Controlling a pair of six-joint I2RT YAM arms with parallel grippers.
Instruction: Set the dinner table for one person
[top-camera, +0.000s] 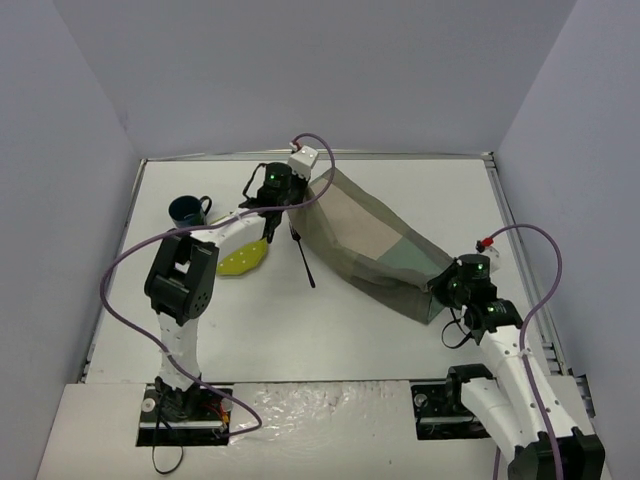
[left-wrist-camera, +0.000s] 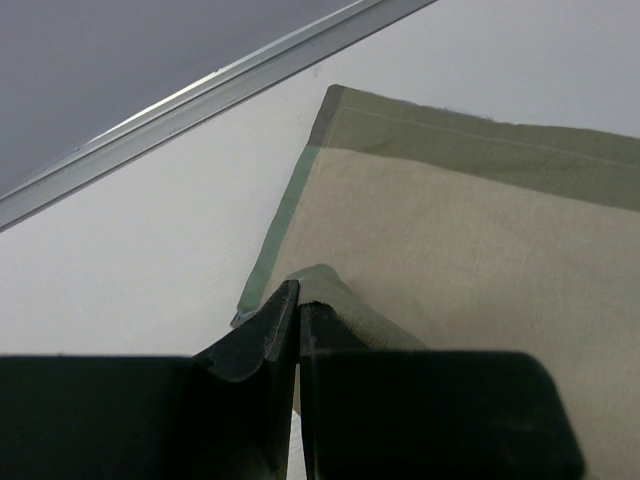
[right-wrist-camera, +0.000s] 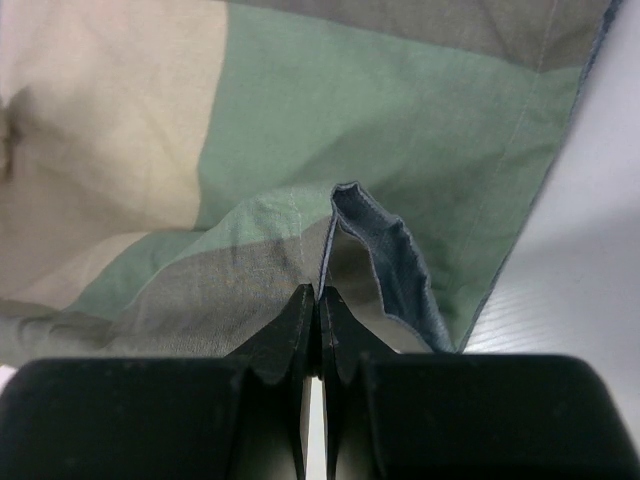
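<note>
Right claw (right-wrist-camera: 318, 293) and left claw (left-wrist-camera: 298, 296) both pinch the placemat (top-camera: 370, 236).

White arms (top-camera: 183, 345), black joints (top-camera: 183, 275), looping purple cables (top-camera: 104, 288)

Placemat (top-camera: 370, 235) has beige and green blocks; table (top-camera: 330, 330) is white.

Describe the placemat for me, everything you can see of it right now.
The placemat is a cloth rectangle, woven by the look of it, in beige, green and olive-grey blocks with a stitched hem and a darker border. It runs diagonally across the dinner table, from far centre toward the near right, creased and sagging between two grips. The left gripper is shut on a far-end corner. The right gripper is shut on the near-right edge, where a fold shows a bluish underside. Both held ends are lifted clear of the table.
</note>
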